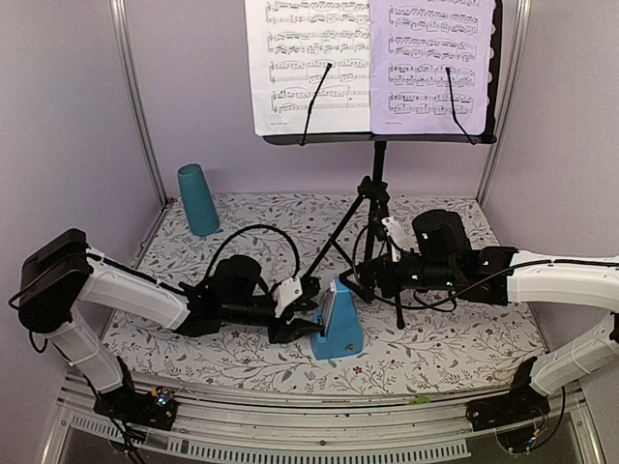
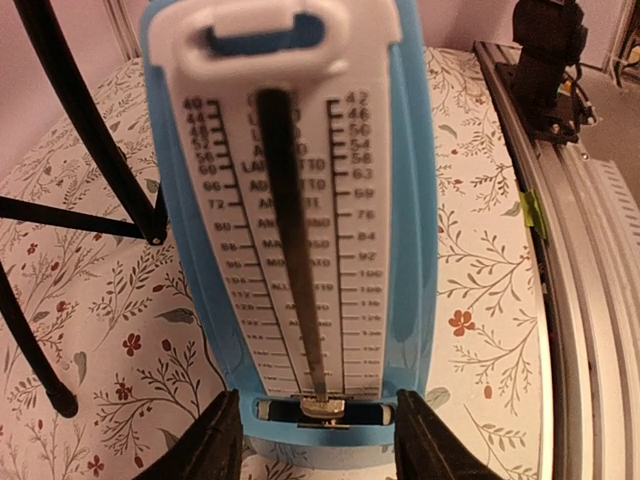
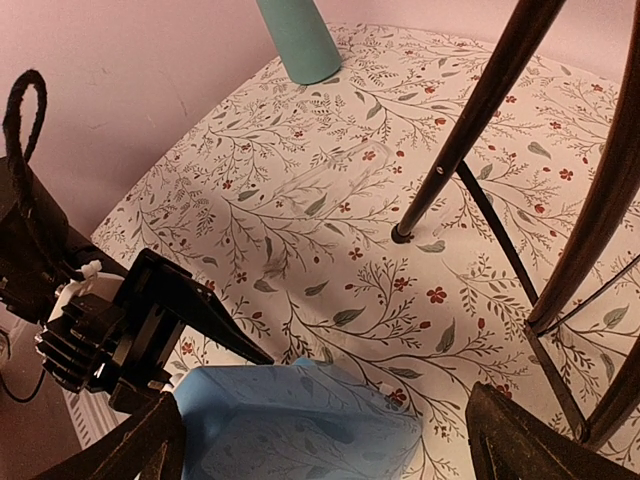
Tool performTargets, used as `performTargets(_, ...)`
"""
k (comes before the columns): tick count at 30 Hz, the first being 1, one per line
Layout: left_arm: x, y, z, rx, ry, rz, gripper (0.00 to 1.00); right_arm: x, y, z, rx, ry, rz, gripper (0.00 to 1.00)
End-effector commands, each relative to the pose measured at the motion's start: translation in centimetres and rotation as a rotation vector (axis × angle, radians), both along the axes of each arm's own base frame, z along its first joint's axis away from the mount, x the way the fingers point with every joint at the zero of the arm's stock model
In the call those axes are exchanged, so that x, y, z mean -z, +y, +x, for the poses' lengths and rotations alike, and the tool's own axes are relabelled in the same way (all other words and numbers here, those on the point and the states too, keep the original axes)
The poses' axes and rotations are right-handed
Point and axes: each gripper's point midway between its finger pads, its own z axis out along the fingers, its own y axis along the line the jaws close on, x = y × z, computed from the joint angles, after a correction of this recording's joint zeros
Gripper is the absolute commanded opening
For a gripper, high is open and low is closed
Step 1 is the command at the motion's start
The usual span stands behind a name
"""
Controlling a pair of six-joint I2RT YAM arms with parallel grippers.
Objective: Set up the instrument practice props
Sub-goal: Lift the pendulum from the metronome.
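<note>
The black music stand [image 1: 379, 184] rises at the back middle of the table. Its tray holds a white sheet-music page [image 1: 309, 58] and a lavender page [image 1: 435, 58] side by side. The blue metronome [image 1: 338, 329] stands upright near the front, its white scale [image 2: 300, 200] facing my left gripper [image 1: 308, 324]. In the left wrist view the left gripper [image 2: 318, 445] has its fingers on either side of the metronome's base, not yet clamped on it. My right gripper [image 3: 330, 450] hangs wide open over the metronome's blue back [image 3: 300, 420], holding nothing.
A tall teal cup [image 1: 198, 198] stands at the back left, near the wall. The stand's tripod legs [image 3: 480, 130] spread over the floral cloth between and behind the two grippers. A metal rail [image 2: 590, 300] runs along the table's front edge.
</note>
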Motion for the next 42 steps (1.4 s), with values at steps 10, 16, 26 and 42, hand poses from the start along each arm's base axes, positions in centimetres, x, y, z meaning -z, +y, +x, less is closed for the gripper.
performTargets(10, 0.7, -0.5, 0.9, 0.02, 0.008, 0.017, 0.42, 0.2, -0.1, 0.2, 0.01, 0.015, -0.017, 0.99)
performTargets(16, 1.4, -0.4, 0.9, 0.01, 0.025, 0.03, 0.41, 0.3, -0.1, 0.2, 0.006, 0.015, -0.022, 0.99)
performTargets(26, 2.2, -0.3, 1.0, 0.0, 0.043, 0.053, 0.34, 0.5, -0.2, 0.2, 0.012, 0.014, -0.031, 0.99)
performTargets(42, 2.7, -0.7, 1.1, 0.01, 0.065, 0.068, 0.23, 0.9, -0.2, 0.4, 0.014, 0.012, -0.048, 0.99)
